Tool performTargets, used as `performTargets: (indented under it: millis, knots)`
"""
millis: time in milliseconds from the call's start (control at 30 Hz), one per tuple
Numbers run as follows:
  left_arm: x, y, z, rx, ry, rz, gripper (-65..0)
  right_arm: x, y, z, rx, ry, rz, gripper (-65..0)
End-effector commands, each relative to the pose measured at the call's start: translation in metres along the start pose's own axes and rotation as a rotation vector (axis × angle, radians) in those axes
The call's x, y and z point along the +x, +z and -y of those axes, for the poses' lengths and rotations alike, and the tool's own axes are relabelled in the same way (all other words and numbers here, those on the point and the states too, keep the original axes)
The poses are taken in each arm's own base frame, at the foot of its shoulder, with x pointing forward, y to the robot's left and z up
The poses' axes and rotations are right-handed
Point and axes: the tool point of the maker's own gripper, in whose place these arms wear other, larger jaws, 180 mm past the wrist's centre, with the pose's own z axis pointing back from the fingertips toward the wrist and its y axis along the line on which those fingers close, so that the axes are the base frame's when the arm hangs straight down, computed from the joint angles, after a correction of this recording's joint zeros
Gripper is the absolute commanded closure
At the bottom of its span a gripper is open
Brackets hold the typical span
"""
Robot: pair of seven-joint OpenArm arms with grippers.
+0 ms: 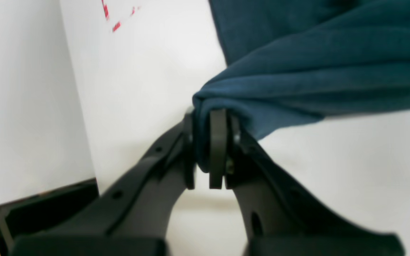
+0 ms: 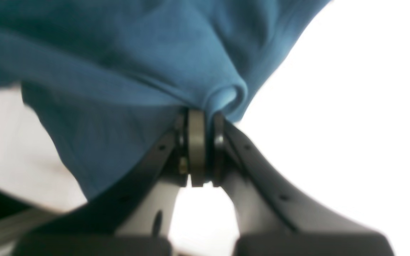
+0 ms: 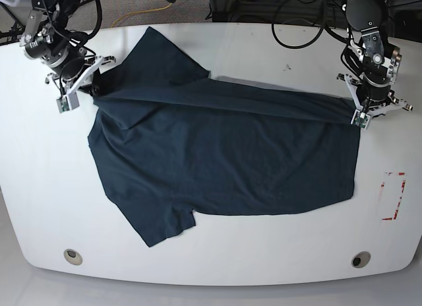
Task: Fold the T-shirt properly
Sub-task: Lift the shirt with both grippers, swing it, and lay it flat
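Near edge of the white table [image 3: 39, 207]: two round metal-rimmed holes [image 3: 73, 256], one toward each front corner. The tabletop is smooth, glossy and rounded at the corners. A red dashed rectangle marking [image 3: 393, 195] sits at the base view's right side.

Centre: the T-shirt [image 3: 224, 154], soft dark navy-teal knit, lies spread across the table, mostly flat with shallow wrinkles. One short sleeve points toward the near edge and the other toward the far edge. The far long edge is raised into a taut ridge stretched between the two grippers.

Left gripper [image 1: 210, 142]: matte black curved fingers, jaws pressed together on a bunched corner of the shirt. The cloth rolls over the fingertips in thick, soft pleats.

Right gripper [image 2: 199, 142]: same black construction, jaws clamped together on a rolled fold of fabric, which shows a fine knitted grain and fans out in drapes.

Far side: black cables [image 3: 297, 16] trail behind both arms beyond the table edge.
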Motion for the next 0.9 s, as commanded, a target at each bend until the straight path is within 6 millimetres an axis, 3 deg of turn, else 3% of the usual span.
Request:
performTargets:
  millis: [0,167,433,667,867]
  knots:
    - [0.028,0.000,-0.008,0.030,-0.008,0.073,-0.1,0.023,0.000,0.005,0.000,0.015,0.068,0.0]
    - [0.069,-0.004,-0.014,0.048,0.021,0.162,-0.1,0.061,-0.015,0.017,0.003,-0.001,0.148,0.0]
    - [0.133,-0.001,-0.036,0.124,0.088,0.276,-0.1,0.143,-0.039,0.031,0.035,-0.006,0.272,0.0]
    - [0.186,0.012,-0.079,0.215,0.135,0.402,-0.1,0.222,-0.052,0.042,-0.012,0.056,0.348,0.0]
    - [0.232,0.034,-0.131,0.318,0.182,0.476,-0.1,0.295,-0.059,0.039,-0.068,0.161,0.427,0.0]
